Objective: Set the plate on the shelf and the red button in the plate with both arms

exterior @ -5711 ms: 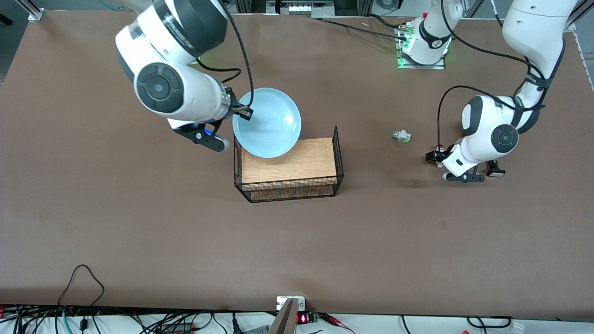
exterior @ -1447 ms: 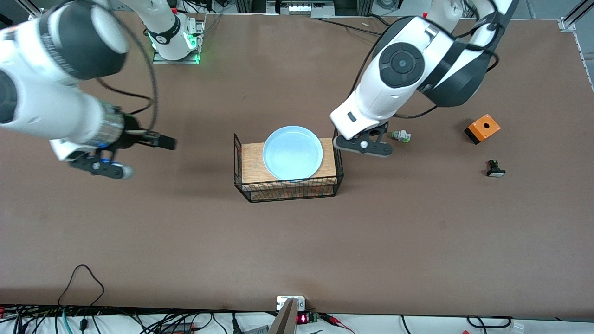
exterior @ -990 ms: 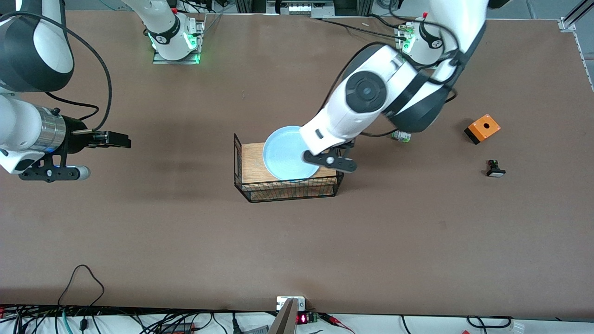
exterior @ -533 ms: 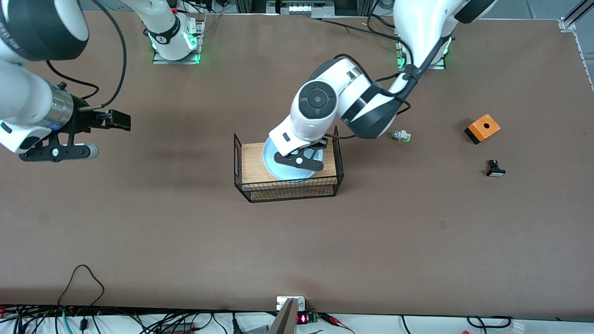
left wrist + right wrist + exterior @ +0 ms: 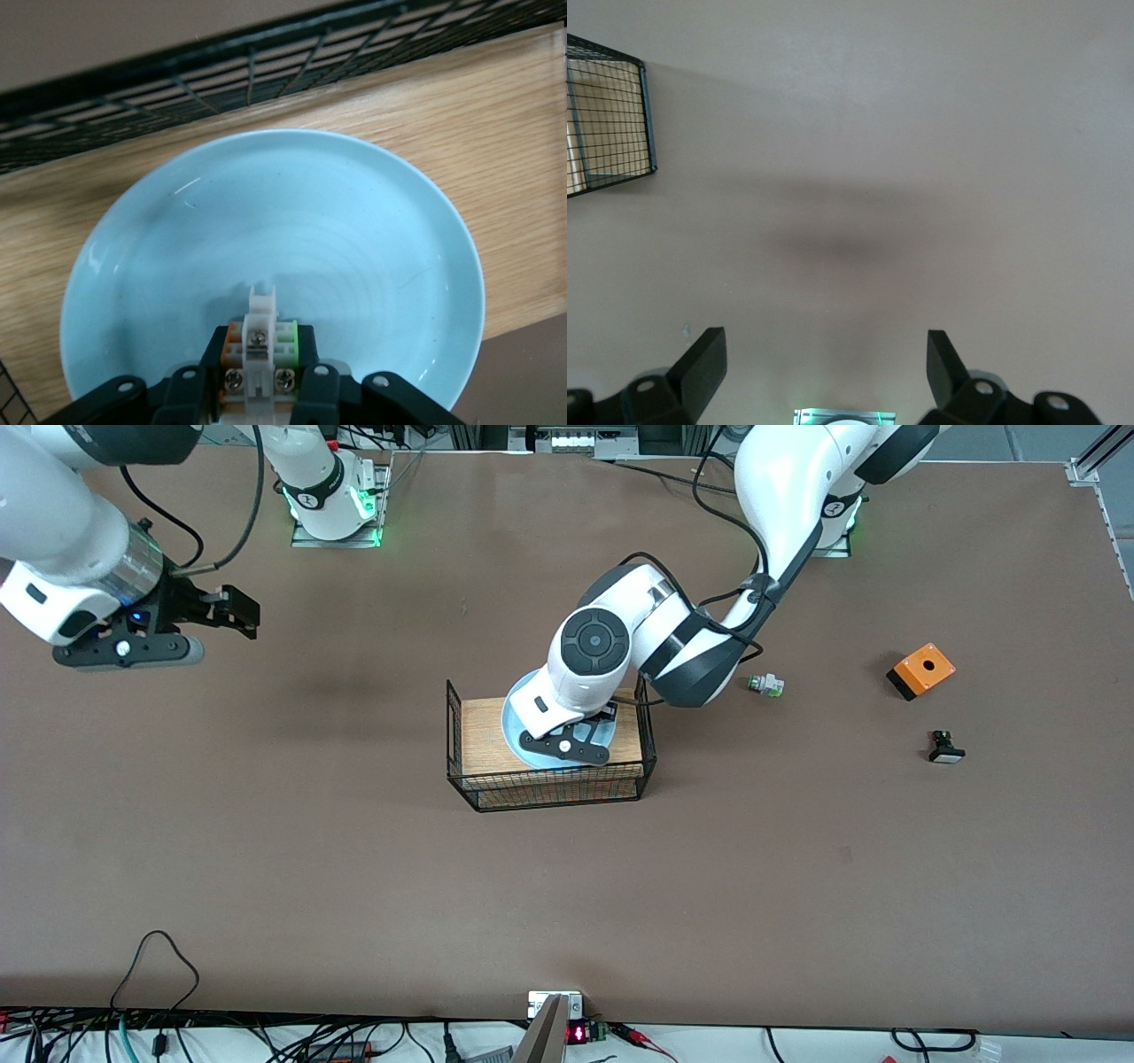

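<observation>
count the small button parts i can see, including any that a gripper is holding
3. One is held in the left gripper over the plate; a green-tipped part and a black-based part lie on the table toward the left arm's end. None seem hidden.

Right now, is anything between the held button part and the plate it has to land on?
Nothing visible. The left pincer, shut on the red button, hangs right over the plate's bare bowl, inside the wire basket. The right pincer waits open over the table's right-arm end.
</observation>
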Motion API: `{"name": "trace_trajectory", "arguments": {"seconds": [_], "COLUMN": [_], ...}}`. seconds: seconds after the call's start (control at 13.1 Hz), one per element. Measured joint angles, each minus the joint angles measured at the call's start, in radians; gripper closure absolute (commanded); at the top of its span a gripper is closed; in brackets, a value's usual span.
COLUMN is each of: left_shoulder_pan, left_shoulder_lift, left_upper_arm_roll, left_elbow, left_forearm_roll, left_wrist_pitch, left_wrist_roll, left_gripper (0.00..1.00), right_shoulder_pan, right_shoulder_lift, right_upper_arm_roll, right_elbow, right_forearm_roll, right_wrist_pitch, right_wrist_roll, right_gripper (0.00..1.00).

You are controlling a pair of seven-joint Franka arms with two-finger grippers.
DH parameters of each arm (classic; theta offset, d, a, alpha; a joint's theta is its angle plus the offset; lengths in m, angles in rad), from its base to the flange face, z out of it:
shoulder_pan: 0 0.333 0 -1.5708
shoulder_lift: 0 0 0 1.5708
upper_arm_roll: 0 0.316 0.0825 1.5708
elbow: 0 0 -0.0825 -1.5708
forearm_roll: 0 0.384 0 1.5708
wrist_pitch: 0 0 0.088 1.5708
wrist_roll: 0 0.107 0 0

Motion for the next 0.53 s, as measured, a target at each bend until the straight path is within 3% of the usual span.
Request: {"name": "trace_trajectory", "arguments": {"seconds": [0.3, 0.53], "left_shoulder_pan": [-0.005, -0.002], "left_shoulder_lift": [-0.003, -0.038], "left_upper_arm_roll": [0.000, 0.002], "left_elbow": [0.030, 0.065], "left_forearm_roll": [0.029, 0.036], "left_wrist_pitch": [0.008, -0.002], "left_wrist_roll": [0.001, 0.001], "left_gripper": [0.00, 0.00], "right_shoulder_pan": [-0.041, 0.002], "right_shoulder_lift": [-0.013, -0.012], "right_upper_arm_roll": [0.020, -0.071], "right_elbow": [-0.024, -0.025], "right_forearm_roll": [0.001, 0.004], "right_wrist_pitch": [0.011, 0.026], "right_wrist_roll": [0.003, 0.001], "right_gripper": [0.00, 0.00]}}
